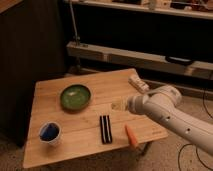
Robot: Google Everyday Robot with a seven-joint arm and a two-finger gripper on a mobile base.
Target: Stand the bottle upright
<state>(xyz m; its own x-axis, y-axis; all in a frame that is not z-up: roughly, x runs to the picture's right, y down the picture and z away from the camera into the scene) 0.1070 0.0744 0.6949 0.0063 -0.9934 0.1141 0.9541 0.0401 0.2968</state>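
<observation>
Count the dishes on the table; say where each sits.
2. The green bowl sits at the table's back left; the blue cup at its front left corner. The gripper hovers over its right side; the arm may hide more.

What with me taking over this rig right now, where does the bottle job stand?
Gripper: open, empty, over the right part of the table.
Bottle: lying on its side near the table's far right edge, beyond the gripper and apart from it.
Done: nothing yet, and the bottle is not grasped.
Left: reach the bottle, grip it, stand it upright, let go.
Leave alone: the orange carrot piece and the black striped block nearer the front.
</observation>
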